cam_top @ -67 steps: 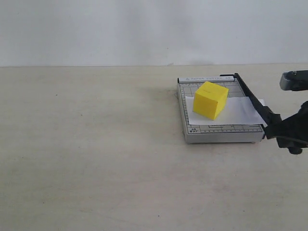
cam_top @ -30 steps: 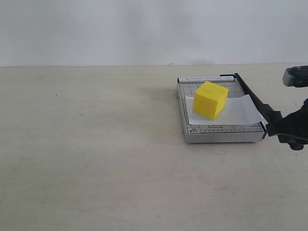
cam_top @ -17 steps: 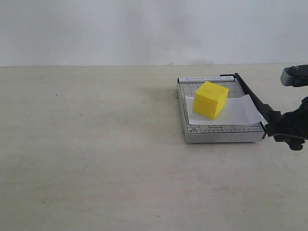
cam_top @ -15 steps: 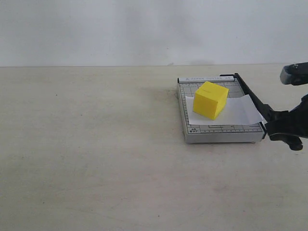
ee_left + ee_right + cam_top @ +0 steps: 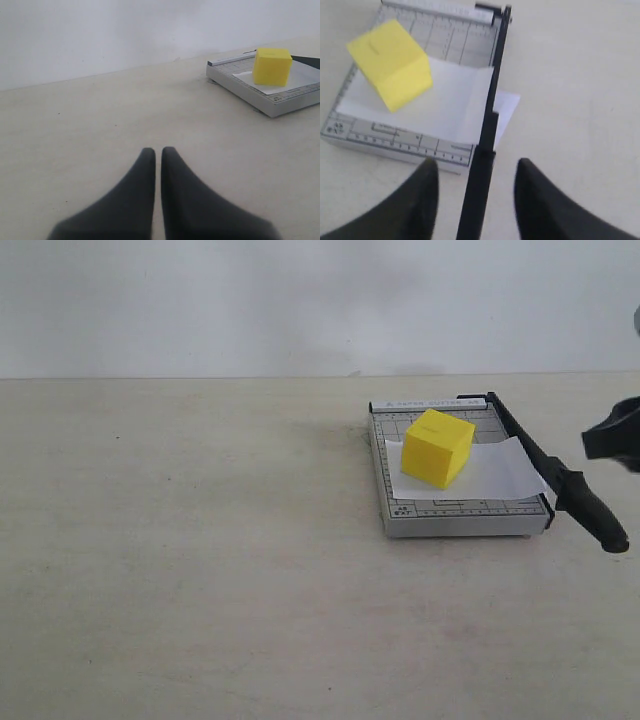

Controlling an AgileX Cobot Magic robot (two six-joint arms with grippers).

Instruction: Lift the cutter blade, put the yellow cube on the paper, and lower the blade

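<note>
Status: the long thin black cutter blade (image 5: pixel 530 452) lies flat along the right edge of the small grey gridded trimmer base (image 5: pixel 450 516). It is hinged at the base's far right corner. Its thick rounded black handle (image 5: pixel 592 515) overhangs past the base's near right corner.

The bright yellow plastic cube (image 5: pixel 437 448) sits on the plain white paper sheet (image 5: pixel 497 470), on the left-middle of the base. The paper's right edge curls up against the blade, and a strip pokes out beyond the base on that side.

Right gripper (image 5: pixel 476 170): jaws spread wide, straddling the handle from above with a gap on both sides, holding nothing.

Left gripper (image 5: pixel 157 151): fingers pressed together, empty, low over the beige table (image 5: pixel 200 540) and well left of the base.

Handling, as judgement:
- **Blade:** it looks stiff and turns only about its hinge. Grip the handle at the free end for the best leverage and to keep off the cutting edge. The rounded handle could roll in a loose pinch.
- **Cube:** it looks rigid and light with smooth faces. Pinch it across two opposite flat sides.
- **Paper:** it is thin and floppy and would slide easily; the cube is what pins it.

All three steps look done.
</note>
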